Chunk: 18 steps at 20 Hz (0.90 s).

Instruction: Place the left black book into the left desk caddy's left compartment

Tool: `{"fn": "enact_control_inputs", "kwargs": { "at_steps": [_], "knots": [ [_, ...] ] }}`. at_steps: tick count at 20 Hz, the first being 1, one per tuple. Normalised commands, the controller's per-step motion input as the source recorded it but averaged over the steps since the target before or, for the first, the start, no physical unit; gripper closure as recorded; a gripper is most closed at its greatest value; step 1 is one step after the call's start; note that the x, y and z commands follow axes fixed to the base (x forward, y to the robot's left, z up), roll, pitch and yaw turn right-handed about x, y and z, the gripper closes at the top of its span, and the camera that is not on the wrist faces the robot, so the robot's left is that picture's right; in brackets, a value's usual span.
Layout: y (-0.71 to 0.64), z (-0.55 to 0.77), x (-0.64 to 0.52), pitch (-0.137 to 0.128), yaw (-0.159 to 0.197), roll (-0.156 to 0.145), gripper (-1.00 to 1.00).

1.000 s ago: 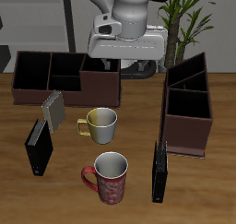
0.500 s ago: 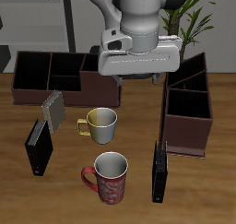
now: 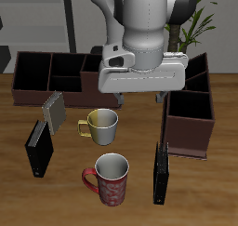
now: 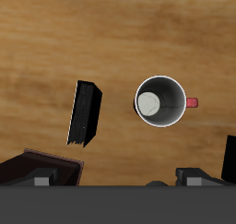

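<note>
The left black book [image 3: 161, 174] stands nearly edge-on near the table's front edge, just in front of the left desk caddy [image 3: 191, 113], a dark maroon box seen end-on with slanted partitions. My gripper [image 3: 142, 97] hangs open and empty above the table's middle, farther back than the book and beside the caddy. In the wrist view the book [image 4: 85, 113] lies apart from the fingers [image 4: 194, 177], next to a corner of the caddy [image 4: 37, 165]. The gripper [image 4: 118, 182] touches nothing.
A red patterned mug [image 3: 110, 179] stands beside the book and shows in the wrist view [image 4: 159, 100]. A yellow-and-white mug [image 3: 100, 126], a grey book [image 3: 53, 111], another black book [image 3: 37, 148] and a wide caddy [image 3: 60, 73] are on the other side.
The arm has swung forward and down, toward the table's middle and the left caddy's side. The gripper stays open. Nothing on the table has moved.
</note>
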Motion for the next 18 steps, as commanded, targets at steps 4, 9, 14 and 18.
{"fn": "enact_control_inputs", "kwargs": {
  "at_steps": [4,9,14,18],
  "knots": [
    [-0.01,-0.24,0.29,-0.041,-0.009,-0.028,-1.00],
    [0.18,-0.39,0.12,-0.016,-0.003,-0.034,-1.00],
    [0.33,-0.41,0.03,-0.005,0.011,0.045,-1.00],
    [0.28,-0.31,0.05,0.014,-0.032,0.034,-1.00]
  ]
}}
